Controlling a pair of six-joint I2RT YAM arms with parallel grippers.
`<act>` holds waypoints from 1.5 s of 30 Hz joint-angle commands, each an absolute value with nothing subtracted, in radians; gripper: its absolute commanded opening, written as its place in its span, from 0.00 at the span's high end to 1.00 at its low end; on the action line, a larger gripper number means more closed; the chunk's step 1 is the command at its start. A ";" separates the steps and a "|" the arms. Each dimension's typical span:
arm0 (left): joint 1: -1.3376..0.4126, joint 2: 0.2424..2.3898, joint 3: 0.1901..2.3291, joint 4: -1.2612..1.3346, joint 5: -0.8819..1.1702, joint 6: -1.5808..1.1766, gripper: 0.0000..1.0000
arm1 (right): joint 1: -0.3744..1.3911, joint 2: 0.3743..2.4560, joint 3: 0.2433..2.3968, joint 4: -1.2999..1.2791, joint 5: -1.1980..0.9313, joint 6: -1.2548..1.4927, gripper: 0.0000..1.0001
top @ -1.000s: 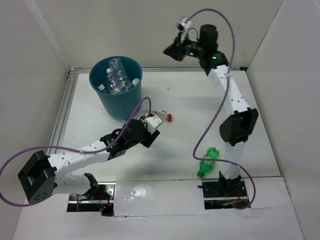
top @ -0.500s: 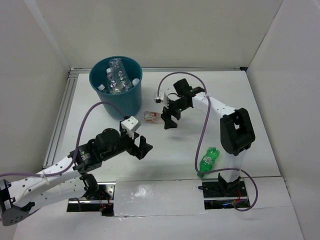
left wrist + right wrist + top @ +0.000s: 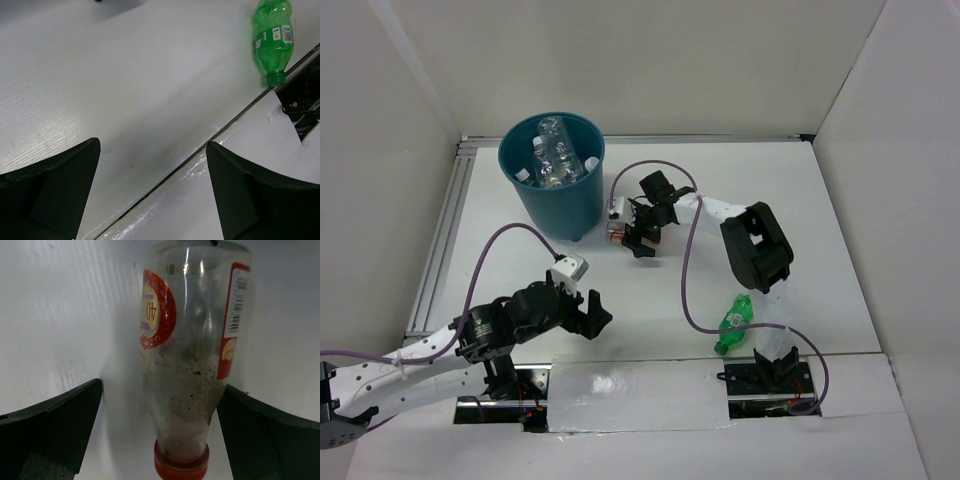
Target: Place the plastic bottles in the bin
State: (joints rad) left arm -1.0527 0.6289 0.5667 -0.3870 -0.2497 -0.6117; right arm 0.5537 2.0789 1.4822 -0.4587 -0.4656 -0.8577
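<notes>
Two grippers stand over the white table (image 3: 790, 200), both with jaws wide apart and holding nothing. The right gripper (image 3: 637, 236) is lowered toward the table's middle, its fingers (image 3: 50, 430) on either side of the red-capped bottle (image 3: 182, 365) without touching it. That bottle lies on its side just beside the base of the bin (image 3: 555, 205), whose teal wall crowds the approach from the left. The bin stands near the far left corner and holds several clear bottles (image 3: 552, 150). The left gripper (image 3: 592, 314) hangs above bare table near the near edge. The green bottle (image 3: 272, 37) lies by the near edge beside the right arm's base, well apart from both grippers, cap toward that edge.
</notes>
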 commanded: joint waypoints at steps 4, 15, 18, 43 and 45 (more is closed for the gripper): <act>-1.062 0.669 0.591 -0.382 -0.275 -0.615 0.00 | 0.580 2.114 1.534 -0.417 -0.425 -0.894 0.25; -1.081 0.598 0.457 -0.203 -0.204 -0.585 0.00 | 0.442 1.582 1.517 -0.497 -0.802 -0.815 0.86; -1.081 0.612 0.445 -0.164 -0.193 -0.560 0.00 | 0.454 1.580 1.636 -0.361 -0.836 -0.657 0.86; -1.091 0.891 0.526 0.112 -0.097 -0.410 0.00 | 0.585 2.137 2.458 -0.192 -0.763 -0.195 0.00; -1.091 0.998 0.578 0.149 -0.084 -0.384 0.00 | 0.549 2.080 2.408 -0.218 -0.750 -0.195 0.08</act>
State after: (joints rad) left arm -1.0855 0.9077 0.4873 0.0036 -0.1200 -0.4385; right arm 0.5922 2.2551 2.4233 -0.2348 -0.7746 -0.2054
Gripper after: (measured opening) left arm 0.995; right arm 0.938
